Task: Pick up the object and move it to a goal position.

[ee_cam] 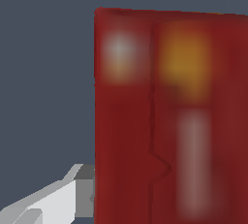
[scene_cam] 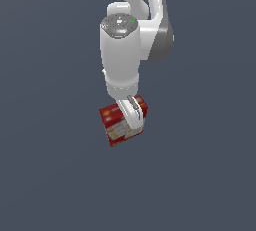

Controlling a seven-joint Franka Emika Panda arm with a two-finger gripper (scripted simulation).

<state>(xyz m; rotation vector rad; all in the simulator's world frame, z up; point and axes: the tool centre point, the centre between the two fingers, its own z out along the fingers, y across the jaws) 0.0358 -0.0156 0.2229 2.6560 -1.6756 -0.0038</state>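
Note:
The red box (scene_cam: 114,125) with white and yellow printed panels sits tilted under the white arm in the middle of the exterior view. My gripper (scene_cam: 128,120) straddles it from above, and one white finger (scene_cam: 134,117) lies down its near face. In the wrist view the box (ee_cam: 164,121) fills most of the picture, blurred and very close. One grey-white finger (ee_cam: 80,196) presses against its side edge. The other finger is hidden by the box. No goal marker shows in either view.
A plain dark blue-grey surface (scene_cam: 50,175) lies all around the box. The arm's white wrist and link (scene_cam: 120,55) come down from the top of the exterior view. No other objects show.

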